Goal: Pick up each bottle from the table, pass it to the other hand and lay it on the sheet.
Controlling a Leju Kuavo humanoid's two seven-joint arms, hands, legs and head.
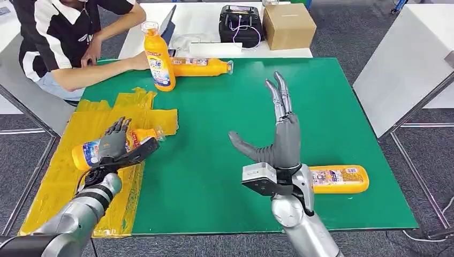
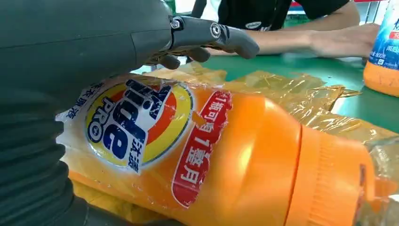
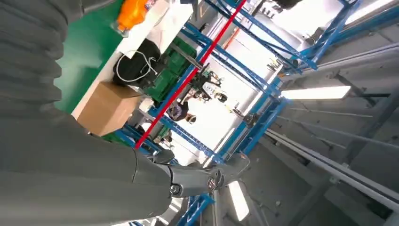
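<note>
Left hand (image 1: 113, 143) of mine lies over a bottle (image 1: 93, 151) on the yellow sheet (image 1: 59, 176), fingers draped across its label and thumb alongside; from the left wrist view the bottle (image 2: 226, 155) looks to be resting on the crinkled plastic with my fingers (image 2: 221, 37) lifted a little off it, so I judge the grip is loosening, though I cannot tell for sure whether I am holding it or only touching it. Its long axis runs across me, cap (image 1: 159, 134) pointing toward the green mat (image 1: 214, 134).

My right hand (image 1: 281, 134) stands over the middle of the desk, fingers straight and thumb out to the side, holding nothing.

What matters next: another bottle (image 1: 340, 179) lies flat on the mat just beside my right wrist, toward the near right corner, its length also running side to side. The right hand is far nearer to it than the left, and would have to draw back and turn down across its body.

Two more bottles wait at the far edge, one upright (image 1: 158, 56), one lying (image 1: 202, 66), by a person's arm (image 1: 101, 72).
</note>
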